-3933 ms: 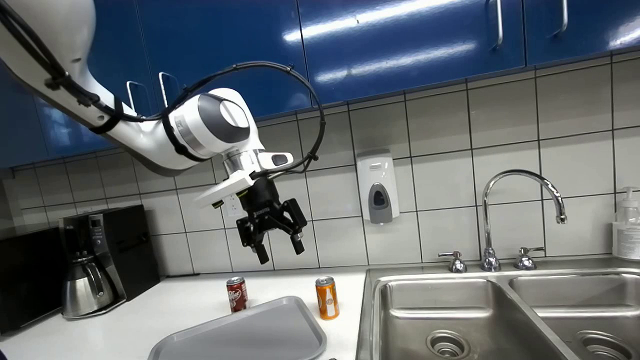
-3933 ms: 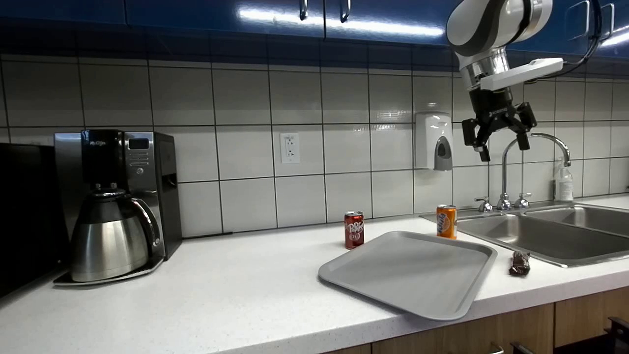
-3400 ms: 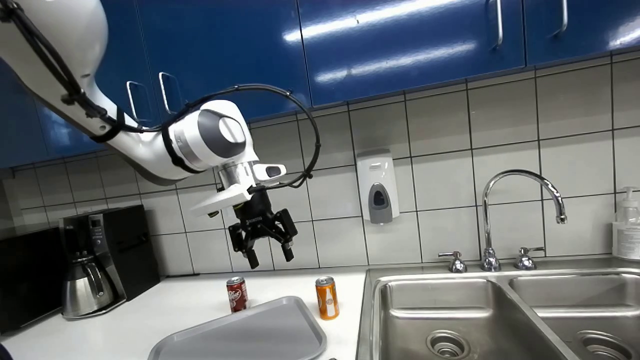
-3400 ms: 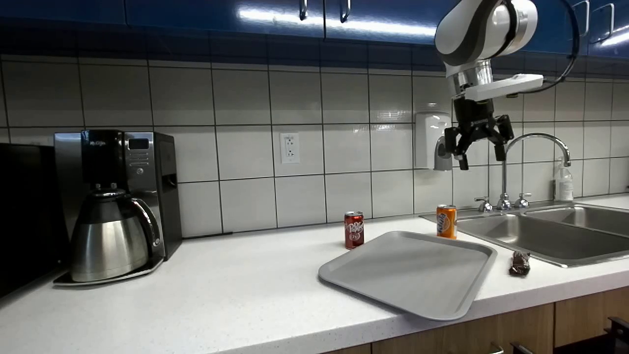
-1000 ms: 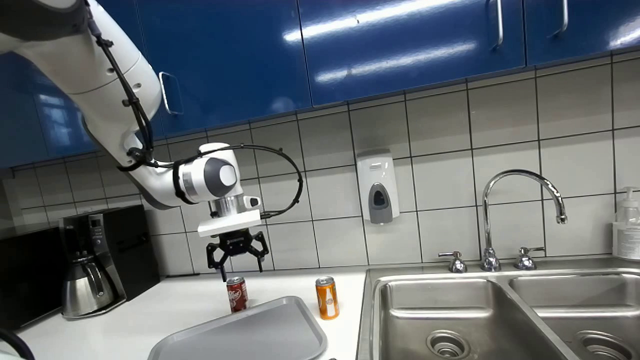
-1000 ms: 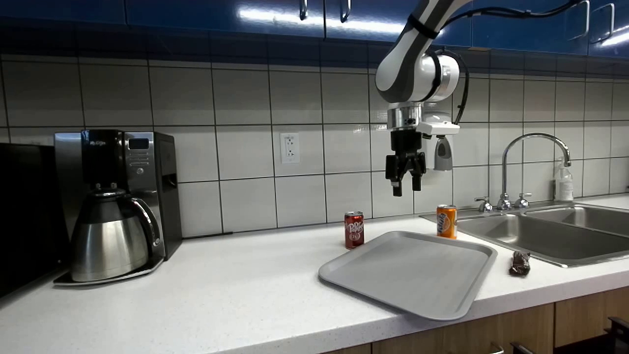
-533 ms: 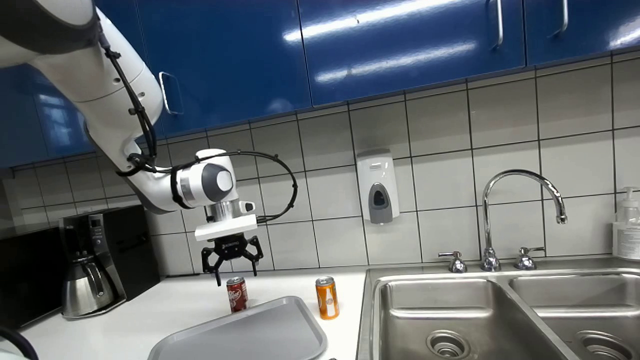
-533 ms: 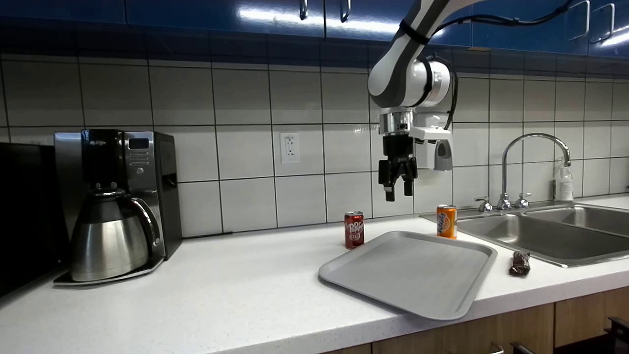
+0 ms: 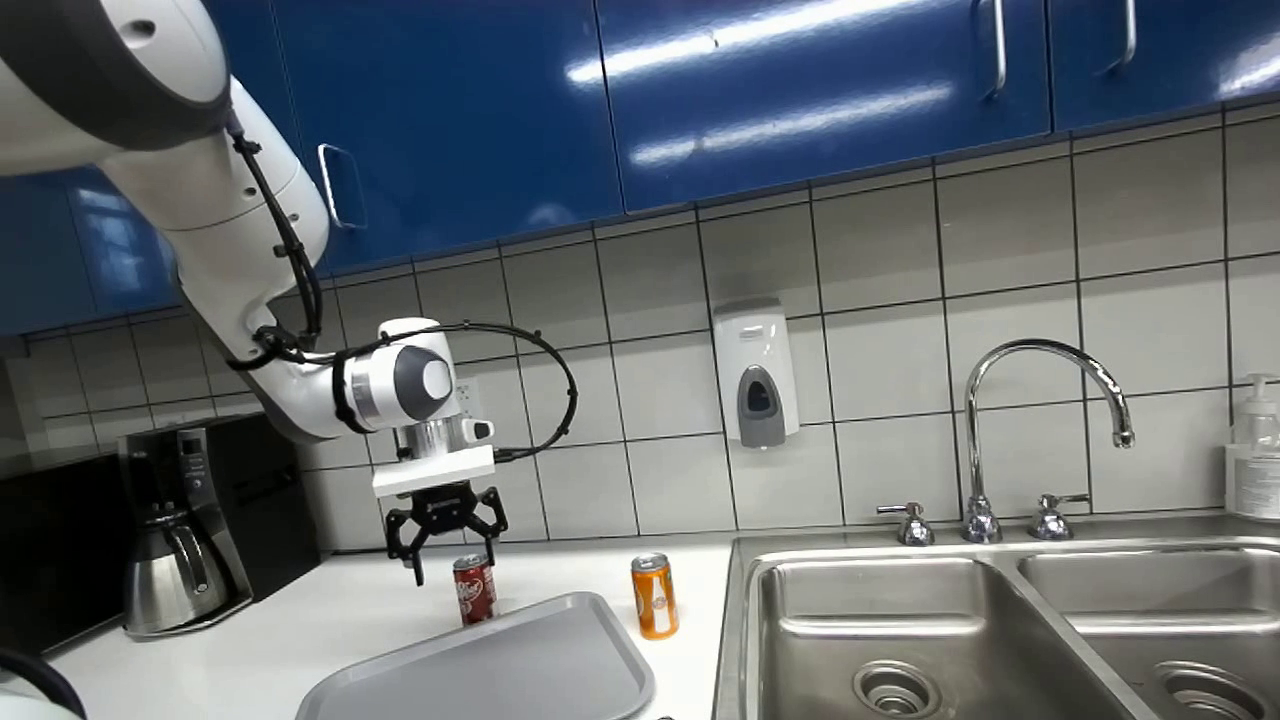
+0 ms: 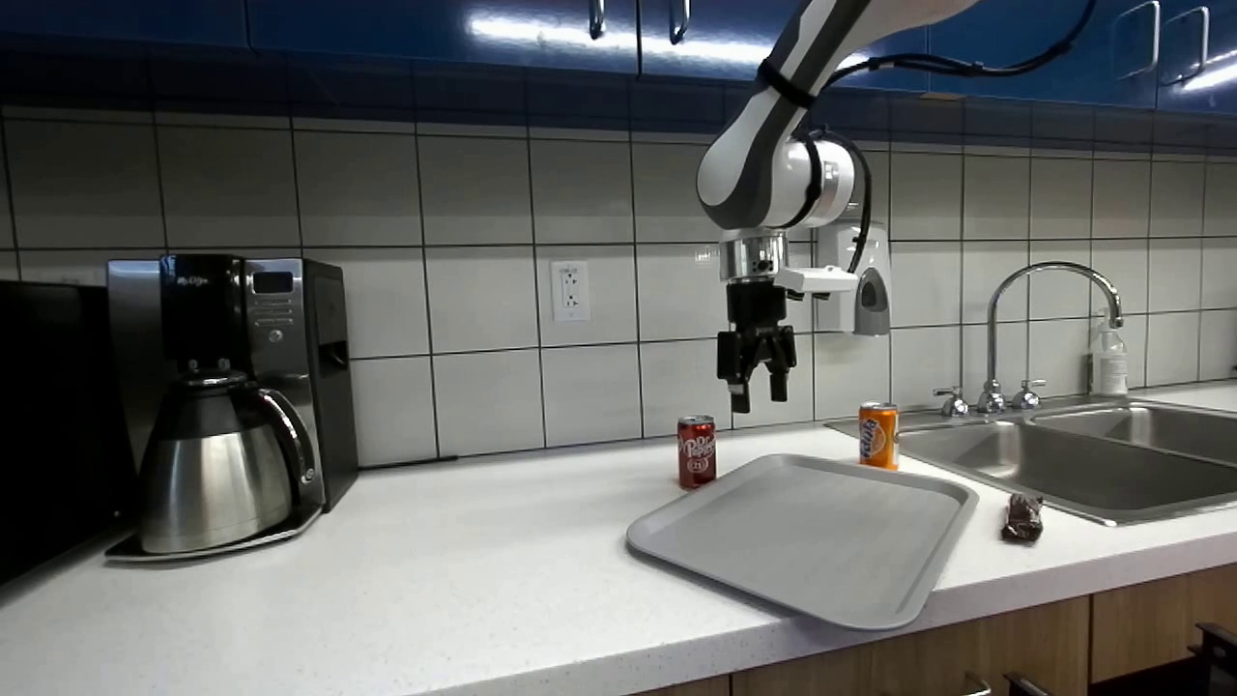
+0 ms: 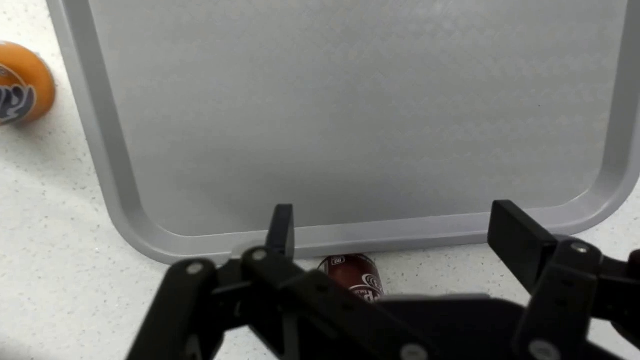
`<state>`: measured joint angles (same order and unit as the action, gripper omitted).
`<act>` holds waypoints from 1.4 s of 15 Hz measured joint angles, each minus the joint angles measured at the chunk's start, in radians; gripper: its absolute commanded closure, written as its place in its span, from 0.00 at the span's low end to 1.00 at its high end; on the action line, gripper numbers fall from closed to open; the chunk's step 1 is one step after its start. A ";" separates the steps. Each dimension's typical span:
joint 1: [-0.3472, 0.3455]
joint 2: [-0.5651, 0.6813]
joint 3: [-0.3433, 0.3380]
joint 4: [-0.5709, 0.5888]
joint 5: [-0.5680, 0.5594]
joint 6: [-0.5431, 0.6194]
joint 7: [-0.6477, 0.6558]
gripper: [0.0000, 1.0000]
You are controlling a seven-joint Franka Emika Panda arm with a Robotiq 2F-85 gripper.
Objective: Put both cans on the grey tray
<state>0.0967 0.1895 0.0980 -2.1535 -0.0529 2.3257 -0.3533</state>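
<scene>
— So, what's on the counter (image 10: 435, 580)?

— Grey tray (image 10: 802, 541), lying flat, lower right of the frame in an exterior view. Which of its sides is longer: can't judge from these angles.

— Gripper (image 10: 760, 393)?

— Hangs above tray height, right of centre in an exterior view, pointing down. Jaws wide apart, nothing gripped.

— Step in hand?

— My reading: alignment for picking the red can (image 10: 696, 452); no can on the tray yet. It stands just beside the tray's rim, a little right of centre in an exterior view; contact with the rim unclear. Wrist view: low in the frame, partly hidden by the gripper, off towards the jaw on the picture's left.

— Next move, then?

— Calls for centring over that can, straight descent, then closing across its body. The jaws' line runs nearly along the rim, so a tip might land on it.

— Orientation?

— Upright, silvery top up, long axis vertical; lettering faces the viewer, reads level. A downward gripper should need no tilt.

— And the orange can (image 10: 878, 437)?

— Also upright, axis vertical, beside the tray, farther right in an exterior view; cut off at the upper left of the wrist frame. Presumably second, same grasp.
</scene>
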 measured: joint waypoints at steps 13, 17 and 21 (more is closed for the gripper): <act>0.053 0.147 -0.003 0.126 -0.120 -0.002 0.277 0.00; 0.070 0.196 -0.009 0.176 -0.143 -0.006 0.350 0.00; 0.084 0.240 -0.021 0.231 -0.144 -0.021 0.406 0.00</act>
<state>0.1808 0.4296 0.0765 -1.9227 -0.1971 2.3044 0.0528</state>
